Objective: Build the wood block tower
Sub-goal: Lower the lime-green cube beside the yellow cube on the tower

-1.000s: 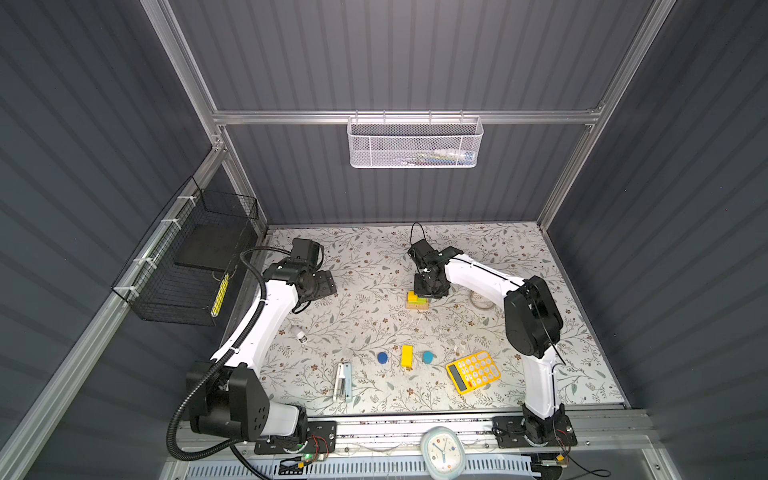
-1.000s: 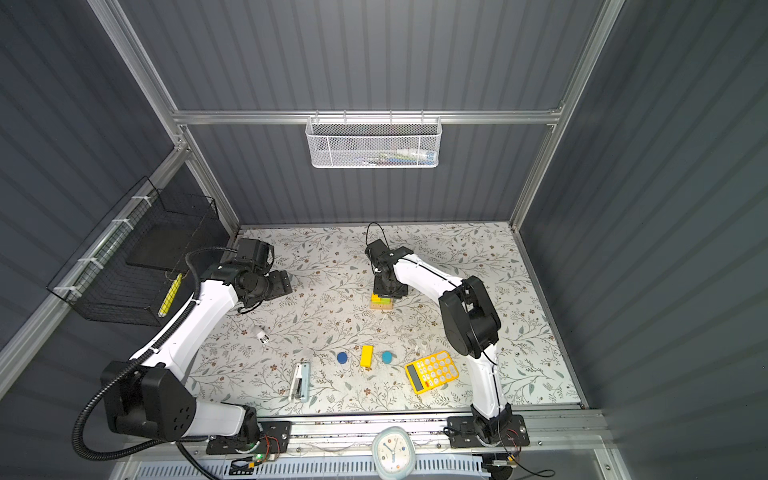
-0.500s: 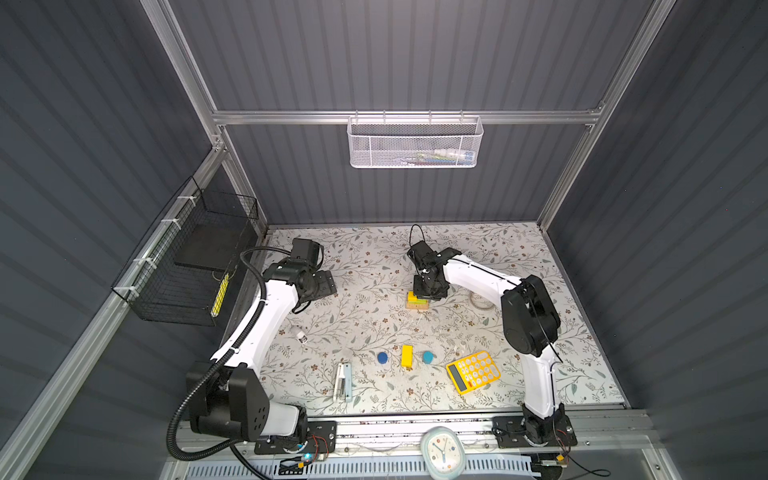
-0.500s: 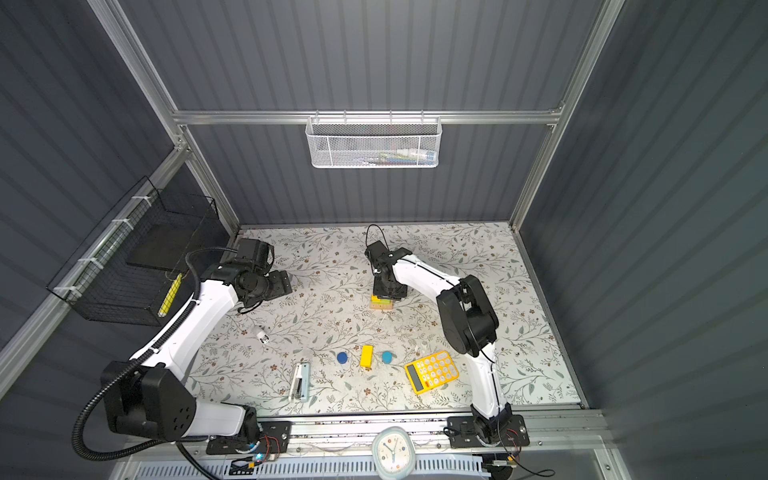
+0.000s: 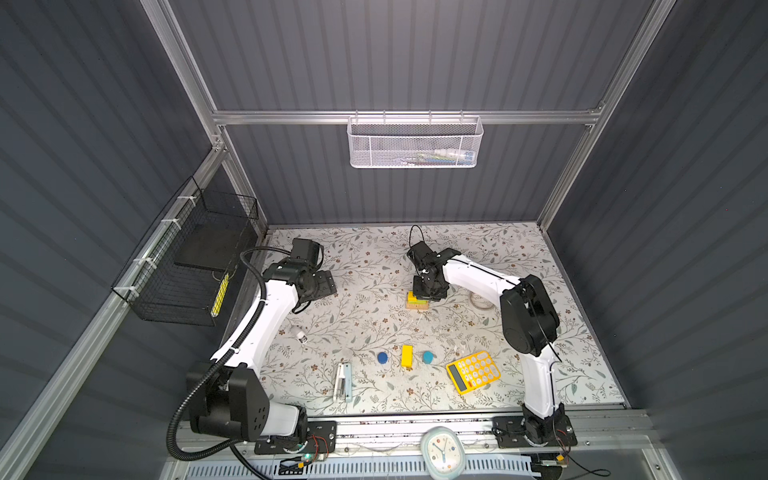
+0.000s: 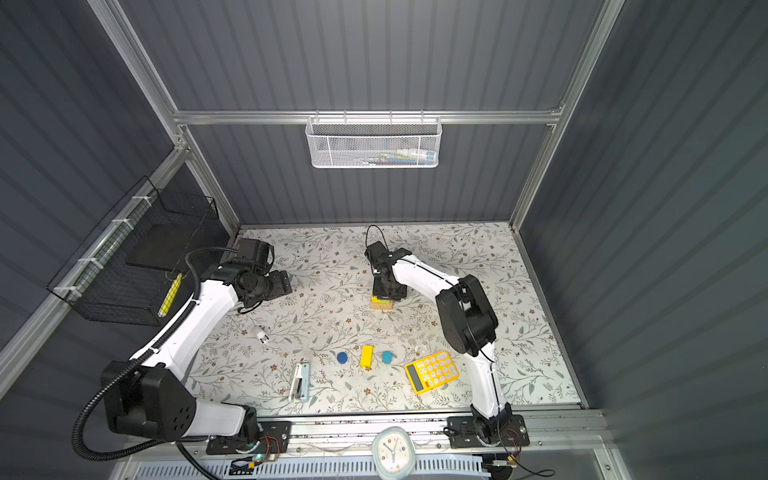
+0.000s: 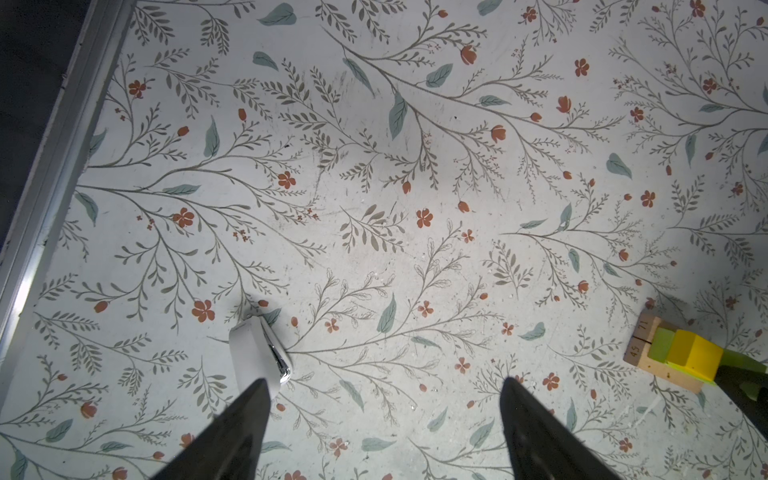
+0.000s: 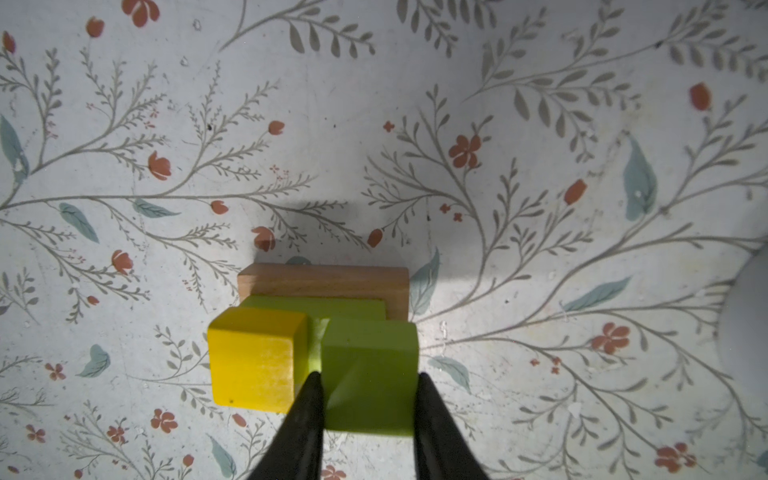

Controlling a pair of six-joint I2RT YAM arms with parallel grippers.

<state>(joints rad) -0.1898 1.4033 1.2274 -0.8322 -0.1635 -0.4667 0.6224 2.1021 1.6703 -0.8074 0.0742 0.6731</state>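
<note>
Floral table (image 8: 540, 124) below. My right gripper (image 8: 369, 376) pinches a green cube (image 8: 370, 345) beside the yellow cube (image 8: 253, 357); my left gripper (image 7: 382, 380) is spread wide.

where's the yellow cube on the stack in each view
In a top view: yellow cube mid-table, by the right gripper.
In a top view: same spot.
Left wrist: at the frame's edge.
Right wrist: mid-frame, beside the gripped lime-green cube.
Shared landmark: tan wooden bars under it.

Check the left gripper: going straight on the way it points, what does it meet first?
Probably the bare floral table cover, since the left gripper stands open with nothing between its jaws. The small white plug-like piece lies beside one fingertip and might get clipped; depth is unclear.
</note>
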